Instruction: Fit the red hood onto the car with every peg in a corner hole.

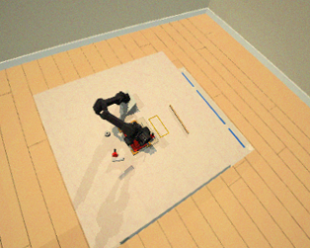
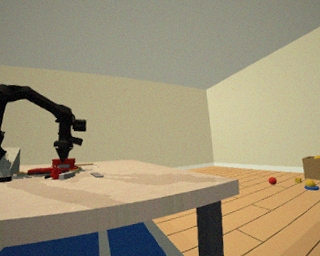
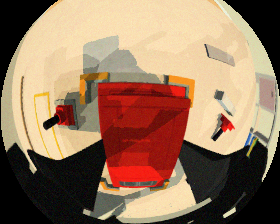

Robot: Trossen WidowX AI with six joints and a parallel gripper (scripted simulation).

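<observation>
The red hood (image 3: 145, 125) (image 2: 63, 161) is between the fingers of my gripper (image 3: 143, 143) (image 2: 63, 158), which is shut on it. The hood is over the car chassis (image 3: 175, 90) (image 2: 37, 171). In the wrist view the hood hides nearly all of the deck, with a red strip of chassis showing past its far edge. The chassis sits in the jig (image 3: 181, 82), whose orange corners show around it. In the exterior view the hood appears slightly above the deck. The engine, the pegs and the corner holes are hidden, so their alignment cannot be told.
A red part with a black peg (image 3: 65, 116) stands left of the jig. Another red part (image 3: 226, 123) (image 1: 115, 153) (image 2: 55, 172) lies right, near a pale block (image 3: 225, 103) (image 1: 118, 159) and a grey plate (image 3: 219, 55) (image 1: 127, 172). A thin stick (image 1: 179, 119) lies beyond a yellow outline (image 1: 163, 125).
</observation>
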